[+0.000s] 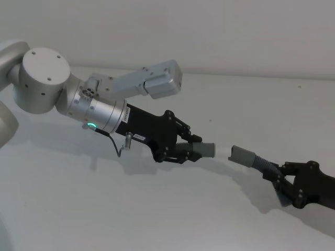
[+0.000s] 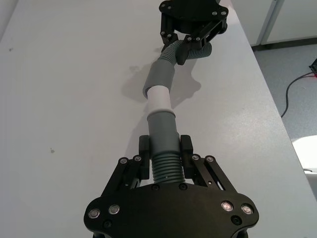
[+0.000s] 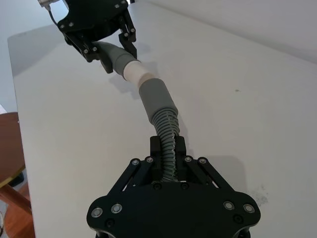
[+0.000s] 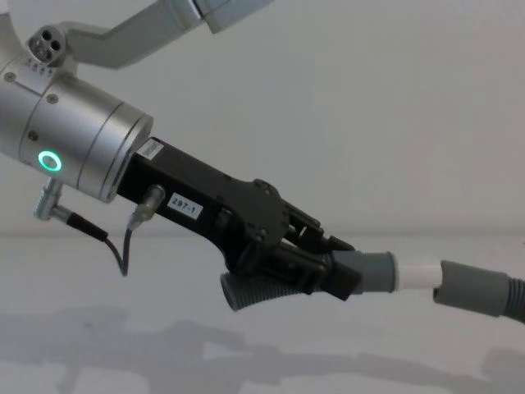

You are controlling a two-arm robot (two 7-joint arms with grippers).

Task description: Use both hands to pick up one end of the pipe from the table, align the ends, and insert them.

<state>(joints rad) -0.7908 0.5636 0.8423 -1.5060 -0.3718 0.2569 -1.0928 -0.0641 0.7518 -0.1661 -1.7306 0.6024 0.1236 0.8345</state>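
Here the left end effector (image 1: pixel 191 149) is clamped on the short hose (image 4: pixel 243 292) and the right end effector (image 1: pixel 281 183) on the longer hose (image 1: pixel 266 167), both above the bench (image 1: pixel 131 209). The white spigot (image 4: pixel 414 277) meets the opposite cuff (image 4: pixel 476 289); a slight tilt could jam it. The label (image 4: pixel 184 205) reads "297-1".

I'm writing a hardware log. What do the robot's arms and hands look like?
The left hand and right hand are black, two-fingered, with silver screws. The left one bears a white label reading 297-1; its wrist is a silver cylinder with a green glowing ring and a black cable.
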